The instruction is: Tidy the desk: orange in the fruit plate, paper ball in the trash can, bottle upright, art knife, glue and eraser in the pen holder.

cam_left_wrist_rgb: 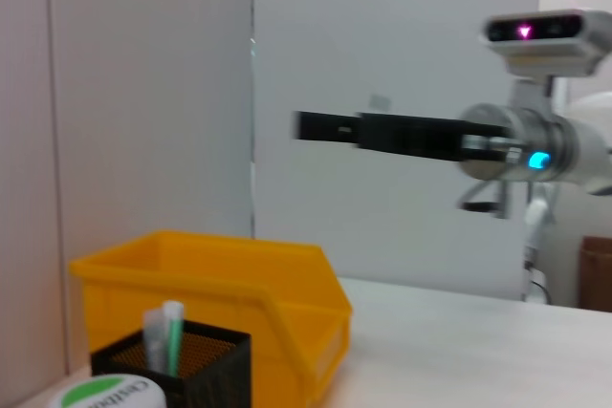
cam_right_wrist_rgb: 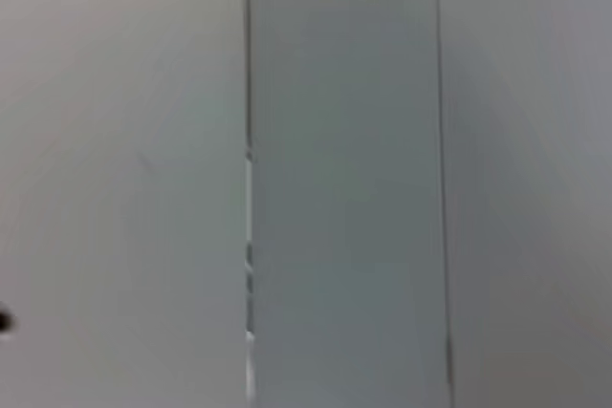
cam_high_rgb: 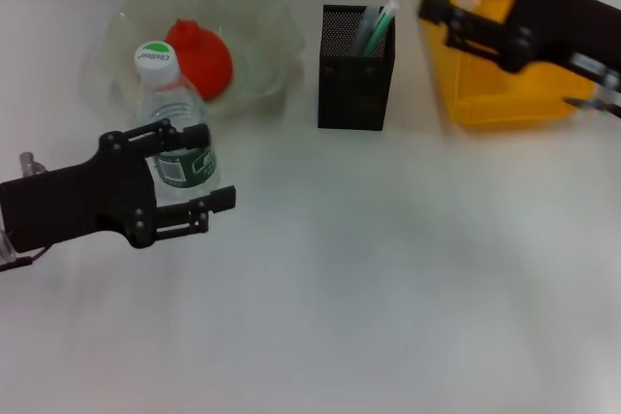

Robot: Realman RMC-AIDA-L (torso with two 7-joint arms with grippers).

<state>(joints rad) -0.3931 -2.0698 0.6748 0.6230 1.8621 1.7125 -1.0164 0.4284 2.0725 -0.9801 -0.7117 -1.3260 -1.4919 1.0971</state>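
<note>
Both the left gripper [cam_high_rgb: 199, 168] and right gripper [cam_high_rgb: 439, 9] are matte black, built of flat angular plates with small round fasteners and slim linked fingers. Seen from the left wrist, the right arm [cam_left_wrist_rgb: 535, 150] shows a silver-grey joint with a glowing cyan light.

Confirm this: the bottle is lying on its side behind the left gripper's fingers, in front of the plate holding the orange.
Not quite. The bottle stands upright, white cap on top, not on its side; the head view shows it. The rest holds: it sits behind the left gripper's fingers, in front of the plate holding the orange.
</note>
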